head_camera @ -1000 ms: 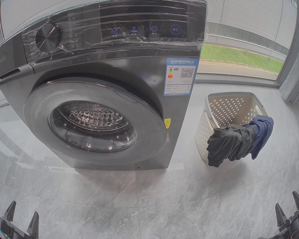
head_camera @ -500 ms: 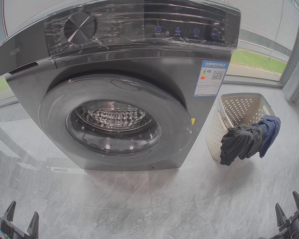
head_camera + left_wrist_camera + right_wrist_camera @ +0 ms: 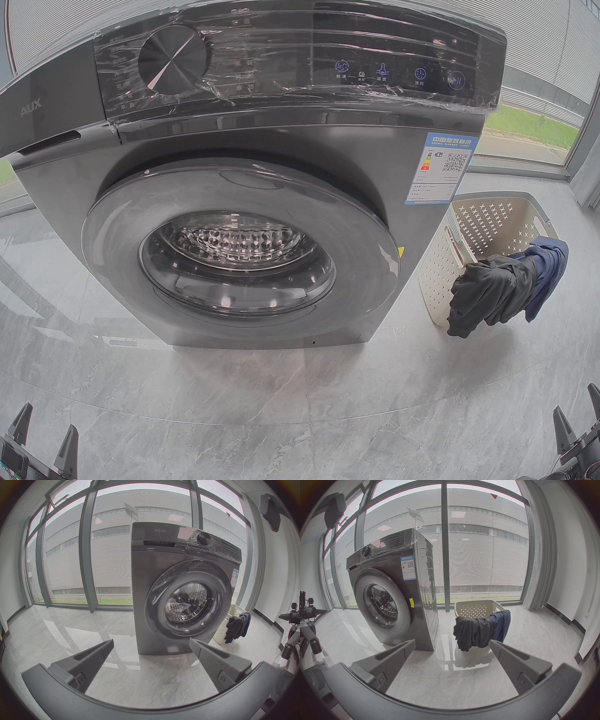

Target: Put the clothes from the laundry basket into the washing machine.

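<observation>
A grey washing machine (image 3: 262,181) stands on the floor with its round glass door (image 3: 237,262) closed. To its right is a cream laundry basket (image 3: 494,219), with a dark grey garment (image 3: 490,294) and a blue garment (image 3: 550,269) draped over its front rim. The same basket (image 3: 478,608) and clothes (image 3: 475,631) lie ahead in the right wrist view. My left gripper (image 3: 42,434) sits low at the bottom left corner, open and empty. My right gripper (image 3: 578,412) sits low at the bottom right, open and empty. Both are well short of the machine and basket.
Glossy grey floor tiles (image 3: 312,406) stretch between me and the machine. Tall windows (image 3: 487,542) stand behind the machine and basket. A wall with a curtain (image 3: 540,558) is to the right of the basket.
The whole head picture has shifted, so the camera moved: the machine now sits further right and looks larger, and the basket is nearer the right edge. The grippers keep their places in the picture.
</observation>
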Robot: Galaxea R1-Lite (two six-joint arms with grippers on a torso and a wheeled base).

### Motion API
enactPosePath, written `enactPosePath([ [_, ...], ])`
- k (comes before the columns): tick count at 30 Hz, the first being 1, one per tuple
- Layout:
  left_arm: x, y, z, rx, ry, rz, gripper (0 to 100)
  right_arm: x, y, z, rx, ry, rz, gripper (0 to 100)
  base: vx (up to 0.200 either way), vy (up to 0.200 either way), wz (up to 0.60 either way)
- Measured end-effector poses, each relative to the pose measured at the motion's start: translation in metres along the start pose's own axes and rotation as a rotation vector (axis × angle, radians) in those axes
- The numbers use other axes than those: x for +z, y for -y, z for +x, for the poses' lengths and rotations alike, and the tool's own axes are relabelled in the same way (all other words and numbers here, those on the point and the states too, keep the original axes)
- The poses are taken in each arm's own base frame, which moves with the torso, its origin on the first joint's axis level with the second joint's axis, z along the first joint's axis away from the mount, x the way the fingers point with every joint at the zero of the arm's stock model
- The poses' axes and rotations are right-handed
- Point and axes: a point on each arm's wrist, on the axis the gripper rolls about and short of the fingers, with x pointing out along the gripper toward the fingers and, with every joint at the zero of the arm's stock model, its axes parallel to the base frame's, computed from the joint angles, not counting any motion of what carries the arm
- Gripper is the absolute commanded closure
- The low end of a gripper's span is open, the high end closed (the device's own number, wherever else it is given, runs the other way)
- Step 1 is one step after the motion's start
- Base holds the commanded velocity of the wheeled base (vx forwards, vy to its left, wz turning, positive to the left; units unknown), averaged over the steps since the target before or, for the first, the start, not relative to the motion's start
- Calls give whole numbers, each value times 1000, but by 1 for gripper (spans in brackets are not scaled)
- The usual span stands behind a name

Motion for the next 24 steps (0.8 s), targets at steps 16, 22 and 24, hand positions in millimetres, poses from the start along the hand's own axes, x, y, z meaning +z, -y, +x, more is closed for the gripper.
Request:
enactPosePath([
  [16, 0, 0, 0, 0, 1, 0, 0, 0, 0, 0, 2, 0, 3, 0, 0, 88, 0],
  [22, 0, 0, 0, 0, 1, 0, 0, 0, 0, 0, 2, 0, 3, 0, 0, 67, 0],
  [24, 0, 0, 0, 0, 1, 0, 0, 0, 0, 0, 2, 0, 3, 0, 0, 0, 0],
])
